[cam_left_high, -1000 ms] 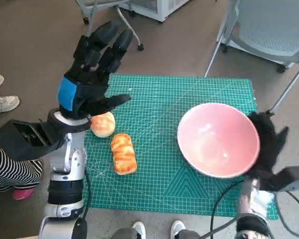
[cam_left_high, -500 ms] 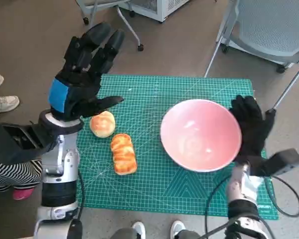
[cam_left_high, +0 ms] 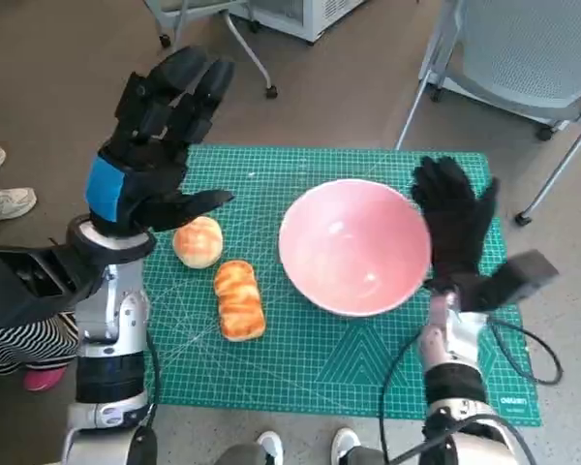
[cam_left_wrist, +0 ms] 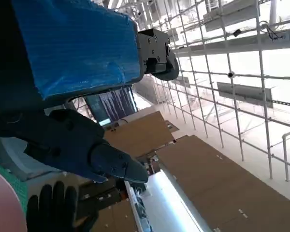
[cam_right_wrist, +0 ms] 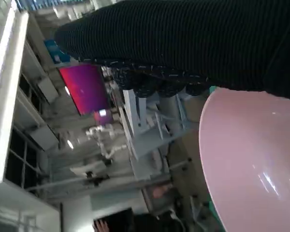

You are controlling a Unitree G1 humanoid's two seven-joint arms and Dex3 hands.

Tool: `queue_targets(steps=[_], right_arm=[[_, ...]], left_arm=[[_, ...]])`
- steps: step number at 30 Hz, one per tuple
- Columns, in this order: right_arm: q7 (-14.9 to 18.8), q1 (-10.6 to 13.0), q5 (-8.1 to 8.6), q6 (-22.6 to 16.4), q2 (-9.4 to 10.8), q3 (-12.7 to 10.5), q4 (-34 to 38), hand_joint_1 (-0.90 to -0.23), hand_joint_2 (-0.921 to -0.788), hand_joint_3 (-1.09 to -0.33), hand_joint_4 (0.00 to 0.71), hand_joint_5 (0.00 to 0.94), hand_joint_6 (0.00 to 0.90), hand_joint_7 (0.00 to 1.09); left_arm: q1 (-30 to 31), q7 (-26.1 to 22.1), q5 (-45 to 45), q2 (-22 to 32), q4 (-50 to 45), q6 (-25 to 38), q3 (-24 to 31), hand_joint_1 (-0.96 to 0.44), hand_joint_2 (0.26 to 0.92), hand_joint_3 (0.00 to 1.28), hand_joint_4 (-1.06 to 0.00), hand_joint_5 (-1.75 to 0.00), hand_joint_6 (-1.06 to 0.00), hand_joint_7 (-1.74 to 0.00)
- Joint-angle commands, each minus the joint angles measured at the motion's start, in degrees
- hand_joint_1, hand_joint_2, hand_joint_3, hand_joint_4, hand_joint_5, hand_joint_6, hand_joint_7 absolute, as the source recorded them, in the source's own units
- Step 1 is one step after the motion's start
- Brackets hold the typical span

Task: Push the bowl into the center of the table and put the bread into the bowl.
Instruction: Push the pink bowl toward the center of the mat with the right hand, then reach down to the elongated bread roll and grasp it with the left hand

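The pink bowl [cam_left_high: 355,246] sits on the green mat [cam_left_high: 310,358], close to the middle of it. The right hand [cam_left_high: 455,231] is flat against the side of the bowl. Its fingers [cam_left_high: 436,184] point level, away from the robot, and they are spread out a little. They touch the bowl's rim but do not wrap around it. This hand holds nothing.

In the right wrist view, the black glove [cam_right_wrist: 193,43] lies right along the pink rim of the bowl [cam_right_wrist: 251,164].

There are two pieces of bread. The round bun [cam_left_high: 198,240] lies just under the thumb [cam_left_high: 198,202] of the left hand [cam_left_high: 140,160]. The long striped loaf [cam_left_high: 239,298] lies right next to the bun, closer to the robot. Both sit on the mat, apart from the bowl.

The left hand is lifted above the edge of the mat. Its fingers [cam_left_high: 179,82] are stretched out and apart, pointing away from the robot. Its thumb sticks out toward the bowl. It touches neither bread and holds nothing.
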Motion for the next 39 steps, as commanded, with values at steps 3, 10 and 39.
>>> queue_targets(steps=[3,10,39], right_arm=[[-0.77,-0.81,-0.45,1.43,0.61,0.24,2.40,-0.575,-0.921,-0.859,0.071,0.000,-0.001,0.41],[-1.22,-3.32,-1.03,2.93,-0.61,0.56,4.10,-0.580,-0.921,-0.860,0.071,0.001,0.000,0.41],[-2.46,9.22,-4.71,5.90,-5.95,8.80,-42.85,-0.670,-0.921,-0.734,0.127,0.015,0.042,0.51]], left_arm=[[0.43,0.50,0.17,0.21,-0.61,-0.84,0.29,-0.23,0.921,0.04,-0.17,0.00,0.00,-0.54],[0.74,0.92,0.81,-0.35,-0.79,-1.15,-0.40,-0.22,0.921,0.04,-0.17,0.00,0.00,-0.54],[-0.08,1.28,0.48,-2.78,-0.06,-1.13,-2.19,-0.28,0.921,0.05,-0.16,0.00,0.00,-0.53]])
